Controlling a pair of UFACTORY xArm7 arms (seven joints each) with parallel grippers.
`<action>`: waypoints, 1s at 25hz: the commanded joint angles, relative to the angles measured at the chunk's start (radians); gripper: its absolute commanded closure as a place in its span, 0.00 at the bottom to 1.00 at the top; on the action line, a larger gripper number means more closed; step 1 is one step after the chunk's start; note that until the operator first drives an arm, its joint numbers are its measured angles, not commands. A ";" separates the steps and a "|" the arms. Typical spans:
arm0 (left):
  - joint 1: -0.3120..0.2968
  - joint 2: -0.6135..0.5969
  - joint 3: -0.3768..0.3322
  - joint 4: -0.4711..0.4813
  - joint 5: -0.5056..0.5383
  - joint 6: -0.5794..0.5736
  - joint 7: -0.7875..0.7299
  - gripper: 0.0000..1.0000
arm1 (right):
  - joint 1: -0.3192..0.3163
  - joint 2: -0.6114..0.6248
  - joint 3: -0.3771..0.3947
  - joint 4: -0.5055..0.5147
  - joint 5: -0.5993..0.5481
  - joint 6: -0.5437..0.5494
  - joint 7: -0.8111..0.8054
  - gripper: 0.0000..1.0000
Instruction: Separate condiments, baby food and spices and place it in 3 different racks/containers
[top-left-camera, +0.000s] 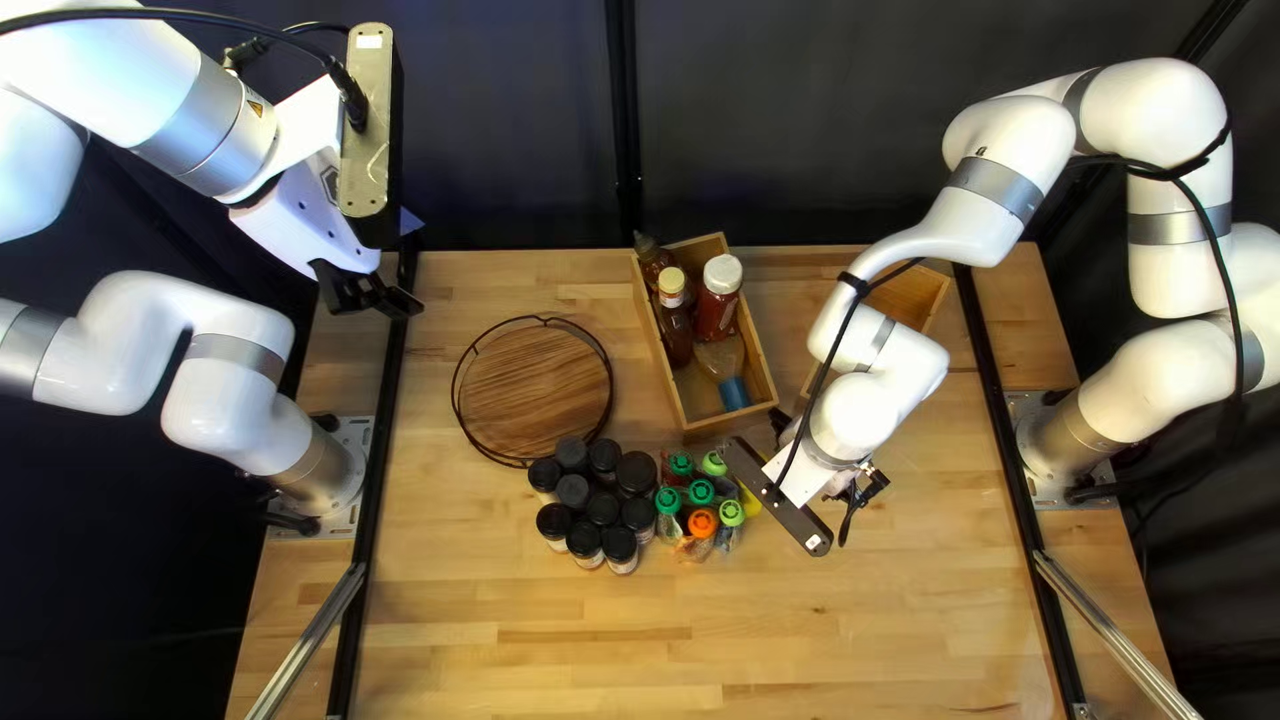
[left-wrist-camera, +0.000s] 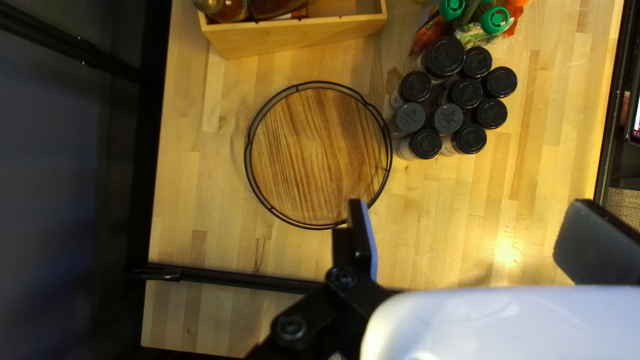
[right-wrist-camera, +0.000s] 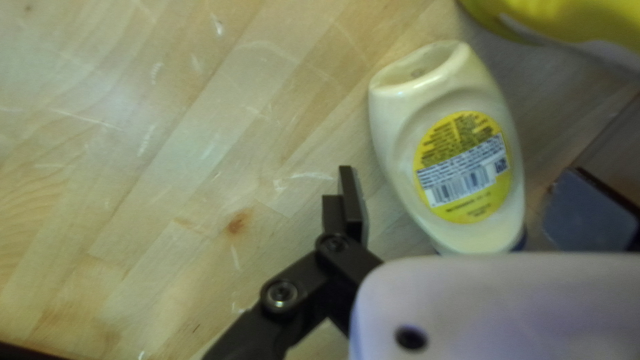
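Note:
In the top left view my left gripper (top-left-camera: 371,291) hangs at the far left; in its wrist view the gripper (left-wrist-camera: 477,237) stands open and empty. My right gripper (top-left-camera: 860,496) is low, right of the pouches (top-left-camera: 702,523). In its wrist view the gripper (right-wrist-camera: 470,207) is open around a cream squeeze bottle (right-wrist-camera: 400,127) with a yellow label, a gap beside the near finger. Black-lidded spice jars (top-left-camera: 602,508) cluster left of the pouches. A wooden box (top-left-camera: 728,419) holds several sauce bottles. The round wire-rimmed tray (top-left-camera: 534,390) is bare.
A second wooden box (top-left-camera: 918,296) stands partly behind my right arm. Yellow plastic (right-wrist-camera: 573,20) lies beyond the cream bottle in the right wrist view. Black rails (top-left-camera: 380,467) run along both table sides.

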 commanded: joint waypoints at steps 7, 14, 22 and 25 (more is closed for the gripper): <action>0.000 0.000 0.000 0.000 0.000 0.000 0.000 0.00 | 0.019 -0.021 -0.048 0.017 -0.020 -0.015 -0.018 0.00; 0.000 0.000 0.000 0.000 0.000 0.000 0.000 0.00 | 0.032 -0.028 -0.061 0.033 -0.015 -0.012 -0.022 0.00; 0.000 0.000 0.000 0.000 0.000 0.000 0.000 0.00 | 0.010 -0.014 -0.033 0.015 -0.010 -0.010 -0.008 1.00; 0.000 0.000 0.000 0.000 0.000 0.000 0.000 0.00 | -0.012 -0.002 0.007 0.004 0.007 0.001 -0.005 1.00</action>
